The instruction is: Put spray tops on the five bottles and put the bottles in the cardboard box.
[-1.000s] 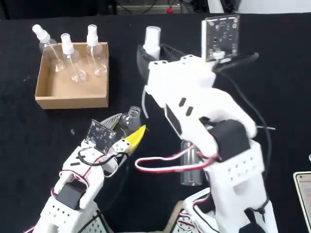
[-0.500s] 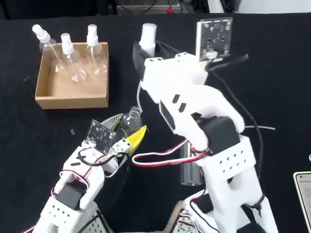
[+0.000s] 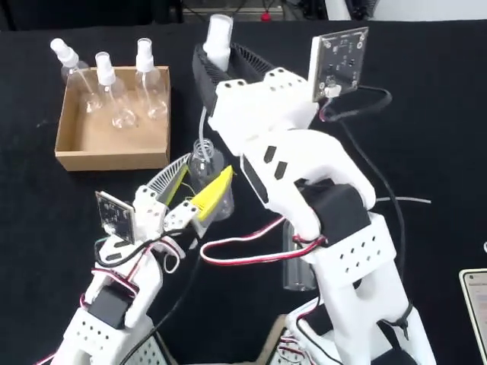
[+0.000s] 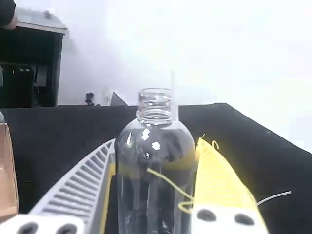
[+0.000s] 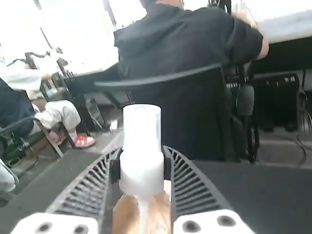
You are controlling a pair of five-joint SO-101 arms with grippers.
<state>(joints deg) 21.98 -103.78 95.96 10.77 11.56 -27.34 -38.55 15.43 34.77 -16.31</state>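
My left gripper [image 3: 196, 190] is shut on a clear open-necked bottle [image 3: 207, 169], held upright above the black table; the left wrist view shows that bottle [image 4: 153, 161] between the grey and yellow fingers. My right gripper [image 3: 221, 65] is shut on a white spray top [image 3: 218, 36], held high with its thin tube hanging down just over the bottle's neck. The spray top [image 5: 142, 156] sits between the black fingers in the right wrist view. The cardboard box [image 3: 80, 148] at the far left holds three capped bottles [image 3: 114, 95]. Another clear bottle [image 3: 298, 262] lies on the table under the right arm.
The black table [image 3: 441, 152] has open room to the right and behind the arms. A thin white tube [image 3: 415, 200] lies at the right. A pale object [image 3: 475, 300] sticks in at the right edge.
The left arm raised the bottle and tipped its wrist back. The right arm carried the spray top to the left and farther back, bringing its tube over the bottle's neck.
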